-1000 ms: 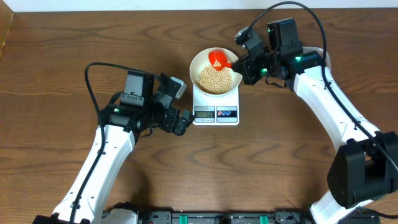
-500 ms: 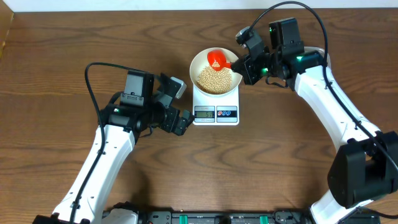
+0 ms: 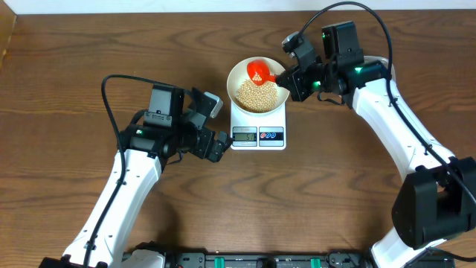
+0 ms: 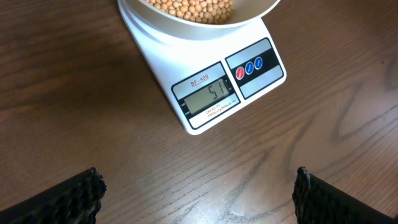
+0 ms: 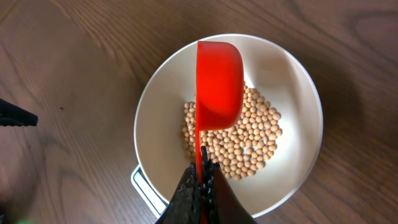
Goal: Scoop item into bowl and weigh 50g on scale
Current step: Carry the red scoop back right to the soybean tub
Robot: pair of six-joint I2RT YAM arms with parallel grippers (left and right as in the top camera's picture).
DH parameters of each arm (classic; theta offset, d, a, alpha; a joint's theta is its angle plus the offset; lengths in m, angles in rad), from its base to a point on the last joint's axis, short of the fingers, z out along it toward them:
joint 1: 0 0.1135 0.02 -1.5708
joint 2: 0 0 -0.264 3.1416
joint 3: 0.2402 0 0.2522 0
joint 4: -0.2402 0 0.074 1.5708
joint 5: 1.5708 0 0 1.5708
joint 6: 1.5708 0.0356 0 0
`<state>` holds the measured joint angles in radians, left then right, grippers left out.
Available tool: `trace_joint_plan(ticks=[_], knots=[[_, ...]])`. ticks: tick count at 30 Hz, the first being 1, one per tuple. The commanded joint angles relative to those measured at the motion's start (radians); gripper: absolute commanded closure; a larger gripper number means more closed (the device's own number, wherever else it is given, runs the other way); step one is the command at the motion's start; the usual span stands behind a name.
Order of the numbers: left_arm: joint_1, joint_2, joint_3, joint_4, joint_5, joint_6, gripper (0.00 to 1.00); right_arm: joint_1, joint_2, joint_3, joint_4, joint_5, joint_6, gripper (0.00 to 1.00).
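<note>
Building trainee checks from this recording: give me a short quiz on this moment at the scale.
1. True or false: the display on the scale reads 51.
2. What does the right tool hold? A) red scoop B) a cup C) nothing
3. Fill in: the beans lie in the white ____ sitting on the scale.
Key: 1 true; 2 A; 3 bowl.

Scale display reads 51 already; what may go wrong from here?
The red scoop in the right gripper seems to hold a few beans above the bowl; if they drop, the scale goes further past 50. The scoop may also press the bowl and falsify the reading.
</note>
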<state>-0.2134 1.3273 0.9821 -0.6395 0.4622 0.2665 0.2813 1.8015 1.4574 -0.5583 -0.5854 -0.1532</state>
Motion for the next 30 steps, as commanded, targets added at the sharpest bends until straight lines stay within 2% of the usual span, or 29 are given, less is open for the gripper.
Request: trace_joint_plan(ticks=[1, 4, 11, 20, 30], knots=[[-0.001, -0.008, 0.019, 0.0, -0.003, 0.006, 0.01, -0.013, -0.03, 0.01, 0.001, -0.028, 0.019, 0.99], [-0.001, -0.008, 0.019, 0.0, -0.003, 0.006, 0.01, -0.018, -0.031, 0.011, 0.001, -0.041, 0.03, 0.99], [-0.001, -0.008, 0.019, 0.0, -0.003, 0.006, 0.01, -0.099, -0.031, 0.042, 0.006, -0.228, 0.097, 0.99], [-0.001, -0.008, 0.019, 0.0, -0.003, 0.006, 0.01, -0.332, -0.031, 0.067, -0.01, -0.49, 0.206, 0.99], [-0.001, -0.008, 0.019, 0.0, -0.003, 0.006, 0.01, -0.529, -0.031, 0.067, -0.18, -0.357, 0.148, 0.99]])
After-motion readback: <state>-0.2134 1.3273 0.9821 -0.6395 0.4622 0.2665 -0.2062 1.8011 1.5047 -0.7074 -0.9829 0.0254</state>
